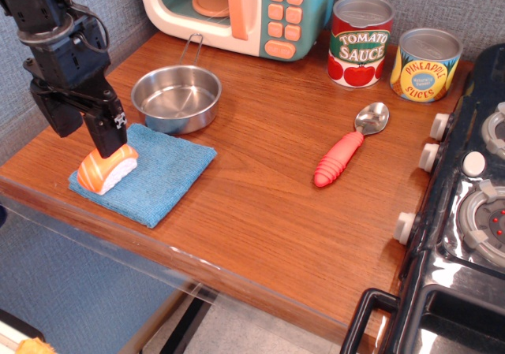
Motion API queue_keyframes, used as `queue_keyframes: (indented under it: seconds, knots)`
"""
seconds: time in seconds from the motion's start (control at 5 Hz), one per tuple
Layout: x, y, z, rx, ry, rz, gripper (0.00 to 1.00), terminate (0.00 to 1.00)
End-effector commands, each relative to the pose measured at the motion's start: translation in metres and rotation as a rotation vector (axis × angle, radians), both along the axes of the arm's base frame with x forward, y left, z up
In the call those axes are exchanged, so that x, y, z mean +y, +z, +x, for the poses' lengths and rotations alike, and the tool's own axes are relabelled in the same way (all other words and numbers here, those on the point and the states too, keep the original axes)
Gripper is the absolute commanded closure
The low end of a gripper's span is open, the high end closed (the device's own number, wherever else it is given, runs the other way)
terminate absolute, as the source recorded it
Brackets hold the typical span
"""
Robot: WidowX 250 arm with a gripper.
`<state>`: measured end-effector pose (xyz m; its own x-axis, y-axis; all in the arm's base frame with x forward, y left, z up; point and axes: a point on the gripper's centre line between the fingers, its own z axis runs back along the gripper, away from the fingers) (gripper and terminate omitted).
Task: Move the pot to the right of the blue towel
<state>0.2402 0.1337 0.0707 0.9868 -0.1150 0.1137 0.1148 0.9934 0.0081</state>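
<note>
The pot (176, 98) is a shallow shiny steel pan with a thin wire handle pointing back toward the toy microwave. It stands on the wooden counter just behind the blue towel (158, 177). The towel lies flat near the counter's front left edge. An orange and white sushi toy (107, 169) rests on the towel's left part. My gripper (83, 129) hangs over the towel's left end, left of the pot. Its jaws stand apart and hold nothing, and the right finger (106, 133) is just above the sushi toy.
A toy microwave (237, 11) stands at the back. A tomato sauce can (360, 42) and a pineapple can (424, 65) stand at the back right. A red-handled spoon (347, 149) lies right of centre. A toy stove (465, 212) borders the right side.
</note>
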Motion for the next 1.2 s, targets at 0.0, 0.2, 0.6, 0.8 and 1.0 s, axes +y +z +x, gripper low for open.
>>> queue_keyframes:
  seconds: [0.0, 0.2, 0.6, 0.8, 1.0]
  knots:
    - [0.000, 0.000, 0.000, 0.000, 0.000, 0.000, 0.00, 0.00]
    - [0.005, 0.003, 0.006, -0.011, 0.005, -0.042, 0.00, 0.00]
    - [0.015, 0.001, 0.066, -0.047, -0.095, -0.126, 0.00, 0.00]
    - [-0.019, 0.007, 0.090, -0.052, -0.235, -0.116, 0.00, 0.00]
    - [-0.046, 0.010, 0.099, -0.044, -0.319, -0.097, 0.00, 0.00]
